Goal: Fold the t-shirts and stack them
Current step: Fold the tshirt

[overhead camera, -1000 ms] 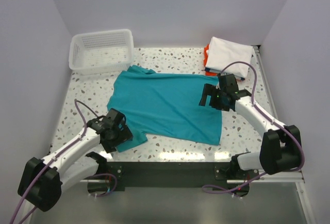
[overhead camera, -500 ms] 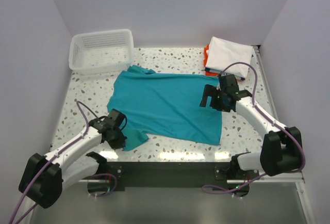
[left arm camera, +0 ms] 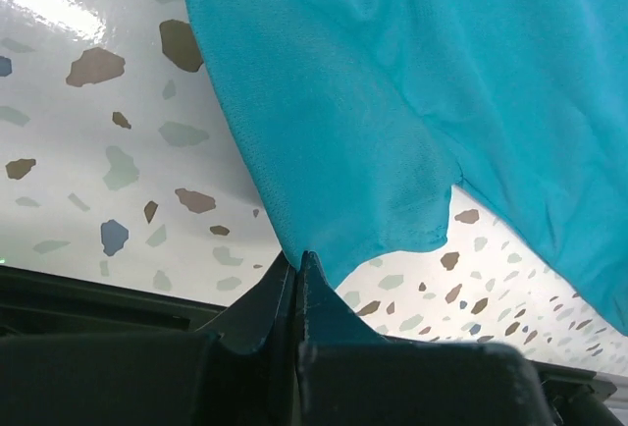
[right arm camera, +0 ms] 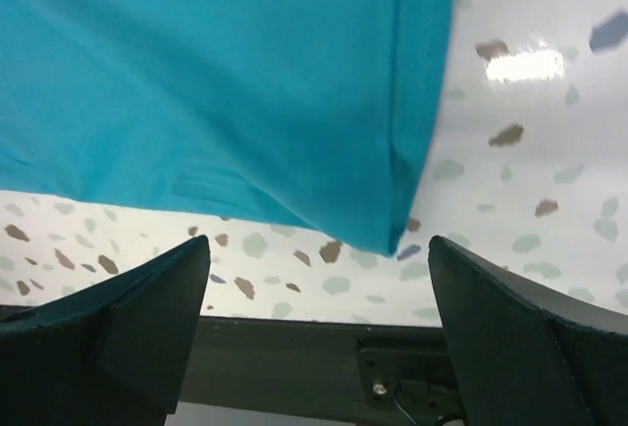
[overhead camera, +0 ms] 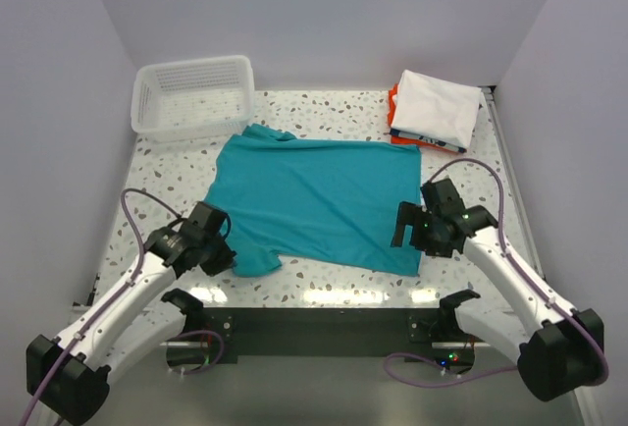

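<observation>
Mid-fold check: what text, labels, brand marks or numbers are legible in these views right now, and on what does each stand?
No text can be read in any view.
The teal t-shirt is plain, with no print or tag showing.
The folded stack has faint pale marks on its dark edge, too small to read.
The white basket shows no label.

no readable text, labels or numbers anywhere

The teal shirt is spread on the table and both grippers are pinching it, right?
Not both. The teal shirt is spread on the table, but only the left gripper pinches it; the right wrist view shows the right gripper open.
</observation>
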